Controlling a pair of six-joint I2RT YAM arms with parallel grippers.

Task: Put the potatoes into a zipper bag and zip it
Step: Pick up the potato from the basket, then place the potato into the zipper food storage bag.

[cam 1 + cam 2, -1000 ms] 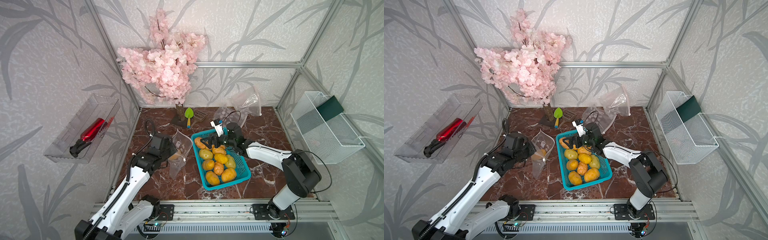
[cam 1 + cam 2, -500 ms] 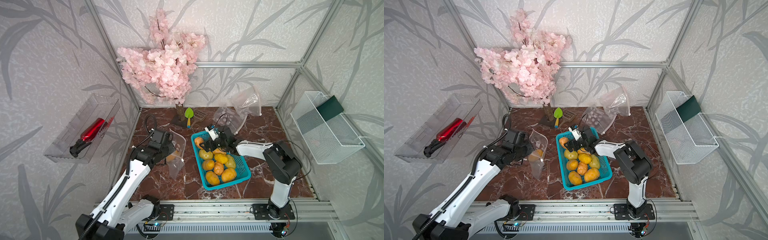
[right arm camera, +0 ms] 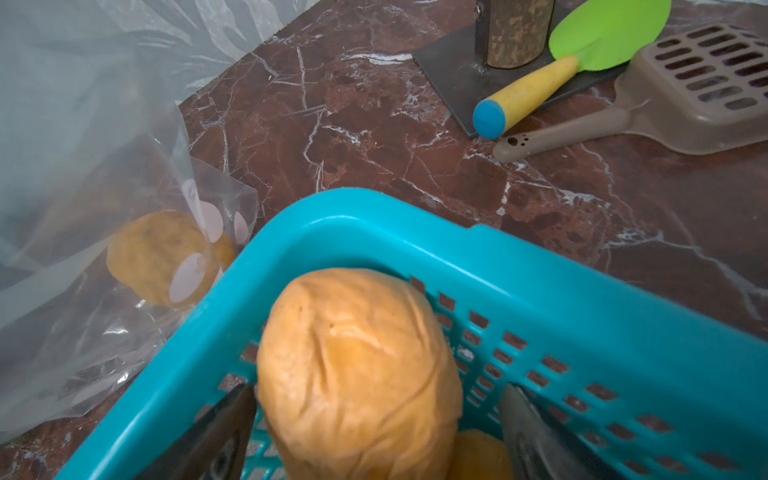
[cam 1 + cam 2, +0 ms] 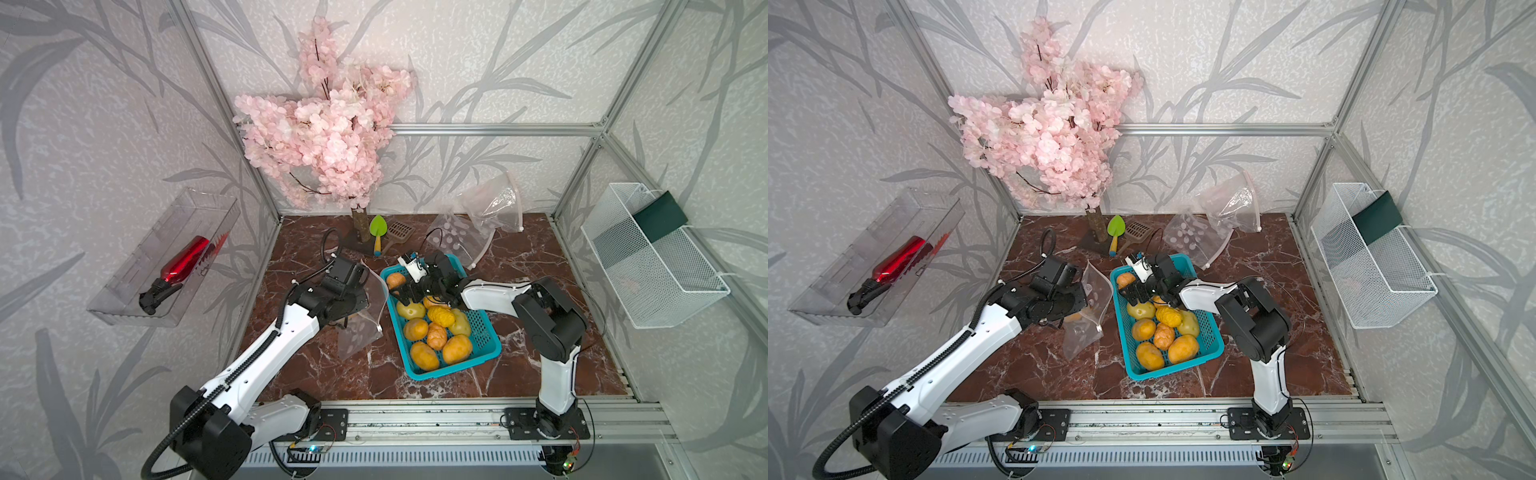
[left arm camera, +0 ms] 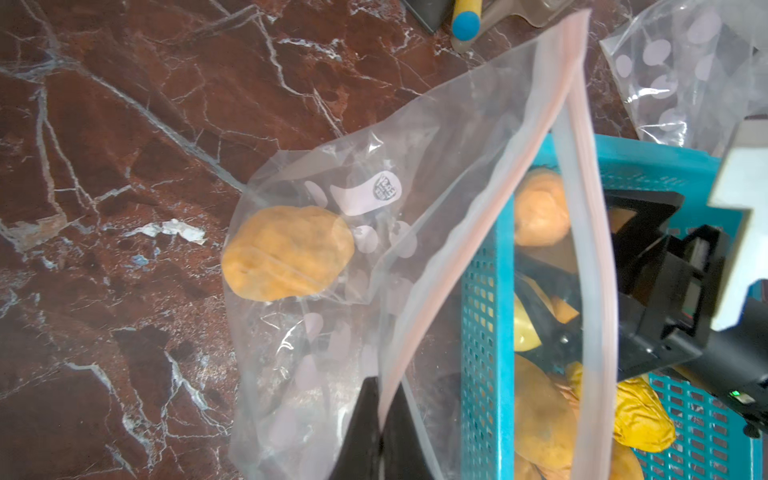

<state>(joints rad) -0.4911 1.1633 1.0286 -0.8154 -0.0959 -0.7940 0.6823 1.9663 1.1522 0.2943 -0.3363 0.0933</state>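
Left claw (image 5: 380, 411) is clamping the zipper bag (image 5: 415, 137) by its rim, holding the mouth gaping just beside the left wall of the basket (image 4: 484, 357), mid-bench (image 4: 540, 257). Bagged potato (image 5: 286, 253) is lying at the bag's bottom. Right claw (image 3: 376, 390) is hanging wide, straddling the corner potato (image 3: 357, 353) in the basket's far-left corner, gap showing on one side. Other potatoes (image 4: 457, 349) are lying in the middle and front.
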